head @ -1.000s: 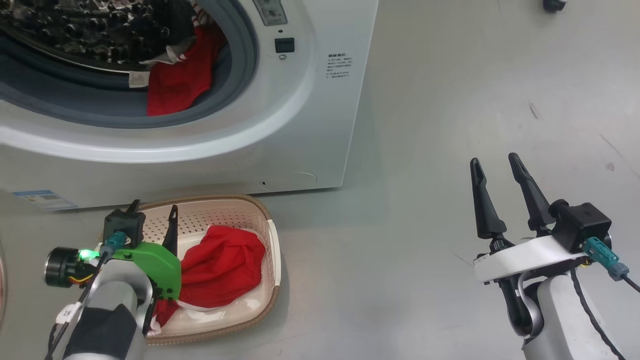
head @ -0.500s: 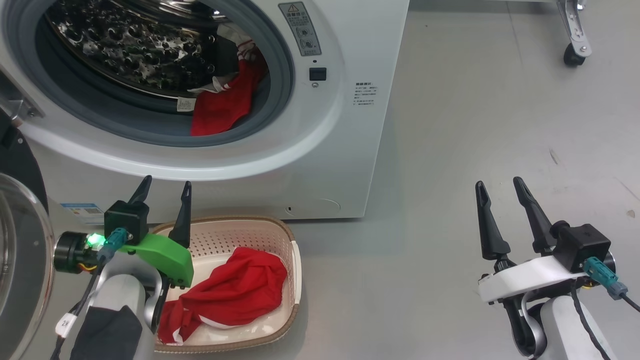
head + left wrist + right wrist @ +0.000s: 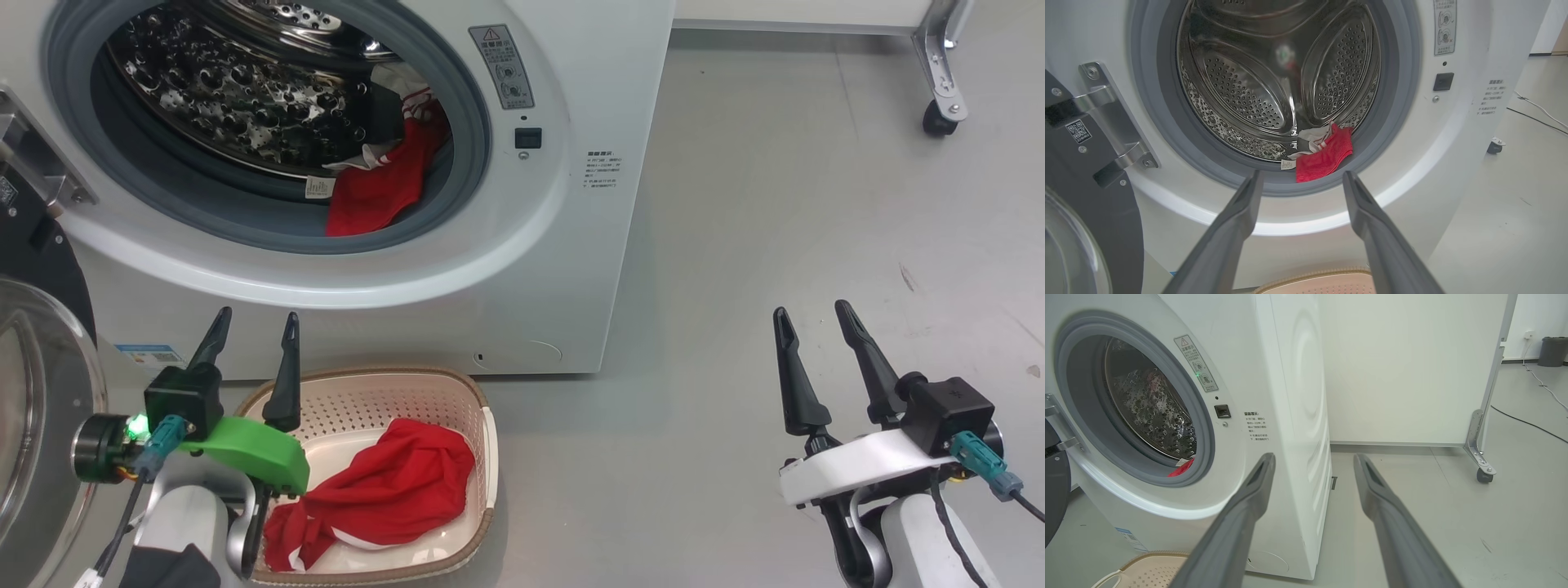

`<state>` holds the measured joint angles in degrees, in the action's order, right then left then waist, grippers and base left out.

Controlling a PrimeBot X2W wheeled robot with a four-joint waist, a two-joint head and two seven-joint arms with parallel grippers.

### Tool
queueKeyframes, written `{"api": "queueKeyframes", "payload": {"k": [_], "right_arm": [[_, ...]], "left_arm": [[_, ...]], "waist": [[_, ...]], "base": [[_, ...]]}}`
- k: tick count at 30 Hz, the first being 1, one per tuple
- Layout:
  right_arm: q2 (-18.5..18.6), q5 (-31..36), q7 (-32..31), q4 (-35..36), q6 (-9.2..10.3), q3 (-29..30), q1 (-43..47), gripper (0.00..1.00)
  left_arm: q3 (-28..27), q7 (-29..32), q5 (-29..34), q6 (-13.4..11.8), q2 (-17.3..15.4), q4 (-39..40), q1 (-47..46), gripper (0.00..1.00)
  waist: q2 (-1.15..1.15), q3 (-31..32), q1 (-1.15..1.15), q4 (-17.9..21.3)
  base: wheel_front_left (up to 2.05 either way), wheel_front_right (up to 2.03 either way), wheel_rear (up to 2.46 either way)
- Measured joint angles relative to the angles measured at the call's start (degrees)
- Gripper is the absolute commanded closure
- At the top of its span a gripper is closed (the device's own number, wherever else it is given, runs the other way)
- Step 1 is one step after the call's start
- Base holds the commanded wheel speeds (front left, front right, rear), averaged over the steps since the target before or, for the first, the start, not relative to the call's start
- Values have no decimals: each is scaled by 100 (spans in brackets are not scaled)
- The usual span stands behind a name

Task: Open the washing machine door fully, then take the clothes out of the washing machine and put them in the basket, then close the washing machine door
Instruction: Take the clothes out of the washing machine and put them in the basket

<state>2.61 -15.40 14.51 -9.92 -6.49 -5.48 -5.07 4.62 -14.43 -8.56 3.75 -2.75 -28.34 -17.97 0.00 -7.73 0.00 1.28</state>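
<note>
2 bunches of bright red fabric clothes (image 3: pixel 392 490) with white parts lie apart. 1 is crumpled in the small cream perforated plastic basket (image 3: pixel 392 377) with a brown woven-look rim, which stands on the grey floor (image 3: pixel 775 204) just before the front lower edge of the big white front-loading washing machine (image 3: pixel 571 269). The other bunch (image 3: pixel 380 192) sits at the lower right of the dimpled steel drum (image 3: pixel 229 106), spilling onto the grey gasket (image 3: pixel 465 106).

The large round black-rimmed glass washing machine door (image 3: pixel 33 425) hangs swung open at the machine's left side.

The left jaws stand released and empty over the basket's left rim, their long dark fingers (image 3: pixel 286 367) pointing at the porthole. The right jaws, likewise released and empty, hang above bare floor right of the machine, well apart from the basket.
</note>
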Motion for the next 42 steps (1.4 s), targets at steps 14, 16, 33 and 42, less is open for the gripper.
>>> {"api": "queueKeyframes", "payload": {"k": [14,16,33,42], "right_arm": [[-1,0,0,51,-2,-21,92,0],[-1,0,0,56,-2,-26,93,0],[-2,0,0,67,-48,-104,120,0],[-2,0,0,65,-48,-126,126,0]], "left_arm": [[58,0,-58,-43,30,477,485,0],[55,0,-60,-43,31,528,503,0],[48,0,-101,-93,37,869,704,0],[68,0,-101,-99,38,931,780,0]], "waist": [[0,57,0,45],[0,56,0,51],[0,79,0,87],[0,64,0,113]], "base": [[0,0,0],[0,0,0],[0,0,0],[0,0,0]]}}
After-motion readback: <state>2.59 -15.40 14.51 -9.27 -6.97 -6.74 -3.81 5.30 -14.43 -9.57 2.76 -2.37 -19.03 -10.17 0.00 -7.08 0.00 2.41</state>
